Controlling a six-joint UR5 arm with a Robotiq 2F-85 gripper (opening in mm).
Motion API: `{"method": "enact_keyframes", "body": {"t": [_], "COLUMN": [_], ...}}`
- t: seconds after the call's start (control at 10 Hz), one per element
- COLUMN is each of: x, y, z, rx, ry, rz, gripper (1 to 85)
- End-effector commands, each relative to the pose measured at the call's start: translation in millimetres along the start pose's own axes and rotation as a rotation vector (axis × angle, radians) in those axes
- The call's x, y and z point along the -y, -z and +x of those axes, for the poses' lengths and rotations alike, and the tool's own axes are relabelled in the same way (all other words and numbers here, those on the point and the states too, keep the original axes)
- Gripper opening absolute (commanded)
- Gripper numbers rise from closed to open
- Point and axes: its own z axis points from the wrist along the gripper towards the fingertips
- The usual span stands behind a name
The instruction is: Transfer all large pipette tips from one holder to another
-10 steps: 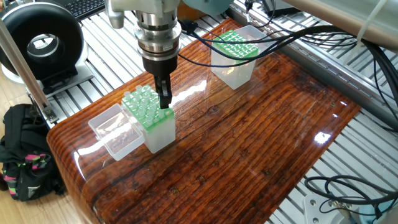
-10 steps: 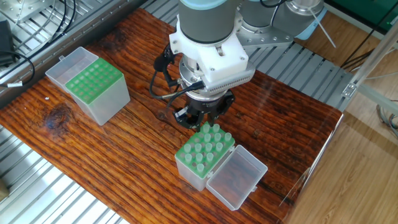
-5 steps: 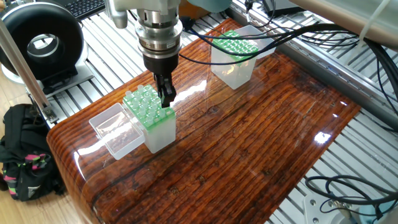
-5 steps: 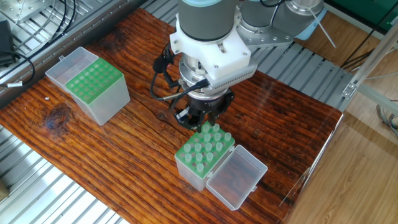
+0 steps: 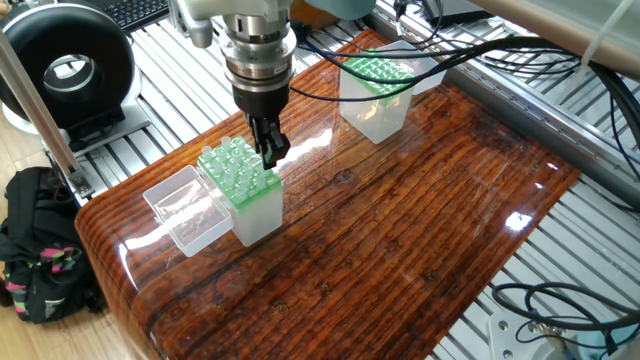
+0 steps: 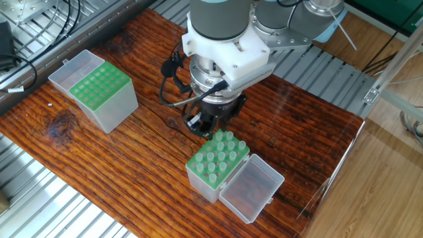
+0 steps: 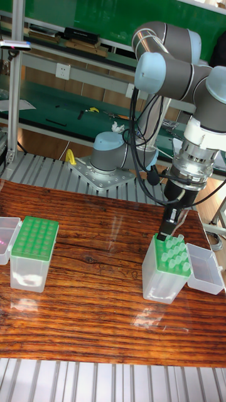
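No brand, label or writing can be read anywhere in these views. The tabletop (image 5: 400, 250) is glossy, dark reddish wood with strong grain and a rounded edge, set on ribbed aluminium rails. Two boxes of clear, frosted plastic stand on it, well apart, each topped by a green perforated rack and with a hinged clear lid lying open beside it. The near box (image 5: 250, 205) holds the tips (image 5: 235, 165), slim, translucent whitish tubes whose round open tops stand in rows above the green rack; they also show in the other fixed view (image 6: 218, 155) and the tall view (image 7: 174, 252). The far box (image 6: 100, 92) shows only rows of small holes in its rack. The tool (image 5: 270, 152), two narrow black fingers under a ribbed metal cylinder and a white collar, hangs at the edge of the near box, fingertips level with the tube tops and drawn close together; whether they pinch a tube cannot be told. Black cables loop from the wrist.
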Motion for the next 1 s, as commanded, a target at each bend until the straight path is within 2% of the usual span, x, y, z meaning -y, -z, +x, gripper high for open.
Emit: {"method": "enact_keyframes", "body": {"t": [0.0,0.1,0.5,0.9], "x": [3.2,1.6,-2.6,-3.6], "y": [-9.4,-10.5,-11.9,-12.5], "z": [-9.8,-11.6,-1.7,-2.0], "rx": [0.038,0.044,0.036,0.039], "ry": [0.042,0.045,0.059,0.059], "rz": [-0.002,-0.008,-0.010,-0.011], "gripper": [38.3,39.0,39.3,39.3]}}
